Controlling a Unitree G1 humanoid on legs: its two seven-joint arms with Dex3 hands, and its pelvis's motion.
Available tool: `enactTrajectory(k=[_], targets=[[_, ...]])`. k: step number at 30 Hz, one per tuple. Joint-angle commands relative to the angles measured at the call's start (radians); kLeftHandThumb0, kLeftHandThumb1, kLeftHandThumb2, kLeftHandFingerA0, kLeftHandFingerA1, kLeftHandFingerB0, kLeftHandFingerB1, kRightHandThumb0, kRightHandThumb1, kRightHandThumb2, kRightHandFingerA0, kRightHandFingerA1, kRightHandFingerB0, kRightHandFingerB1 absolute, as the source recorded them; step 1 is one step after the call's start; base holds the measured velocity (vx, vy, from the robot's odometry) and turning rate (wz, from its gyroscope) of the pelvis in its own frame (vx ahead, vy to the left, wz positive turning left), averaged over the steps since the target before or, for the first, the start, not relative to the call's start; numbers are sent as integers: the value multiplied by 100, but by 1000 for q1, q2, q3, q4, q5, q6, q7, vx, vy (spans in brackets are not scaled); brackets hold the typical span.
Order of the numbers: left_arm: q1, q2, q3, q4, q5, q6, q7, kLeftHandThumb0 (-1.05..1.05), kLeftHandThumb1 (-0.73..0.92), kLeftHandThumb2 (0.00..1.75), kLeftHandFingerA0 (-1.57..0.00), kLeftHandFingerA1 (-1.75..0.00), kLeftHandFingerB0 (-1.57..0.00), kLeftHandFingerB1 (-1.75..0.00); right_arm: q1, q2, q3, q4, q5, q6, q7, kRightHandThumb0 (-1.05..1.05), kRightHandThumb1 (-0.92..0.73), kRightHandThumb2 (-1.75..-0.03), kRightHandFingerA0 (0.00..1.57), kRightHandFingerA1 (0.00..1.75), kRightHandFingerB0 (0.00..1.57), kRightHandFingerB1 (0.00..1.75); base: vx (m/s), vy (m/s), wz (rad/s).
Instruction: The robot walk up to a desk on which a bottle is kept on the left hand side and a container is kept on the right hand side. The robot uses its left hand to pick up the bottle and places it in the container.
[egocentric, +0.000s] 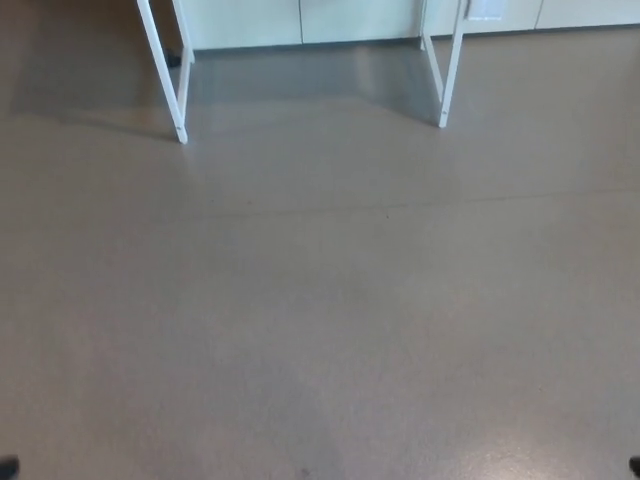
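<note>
Neither the bottle nor the container shows in the head view. Only the lower part of a white desk frame is visible at the top of the picture: its left legs (168, 70) and its right legs (445, 70) stand on the grey-brown floor. The desk top is cut off above the picture's edge. Neither of my hands can be made out; only tiny dark bits sit at the bottom corners, too small to identify.
A wide stretch of grey-brown floor (320, 300) lies between me and the desk legs. Pale cabinet fronts (300, 20) run along the wall behind the desk. A faint seam line crosses the floor about mid-picture.
</note>
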Motion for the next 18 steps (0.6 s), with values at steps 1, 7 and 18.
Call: enactTrajectory(k=[1,7,18], targets=[[8,24,44,-39,-104,-10,-121,-27,68,60,-45,-35,-32,-31,10,-10,-30,-42,64,-38,51,-24,-56,-56,69,55,46,43,95,-52,-7],[1,33,40,-13,-90,-11,-136,-28,68,60,-43,-35,-33,-32,31,-12,-33,-14,59,-64,56,-25,-56,-56,68,56,47,45,83,91,-10],[0,38,25,-22,-74,-12,-144,-32,66,60,-48,-36,-37,-33,37,-10,-32,11,56,-89,55,-26,-57,-57,67,55,48,44,202,146,0]])
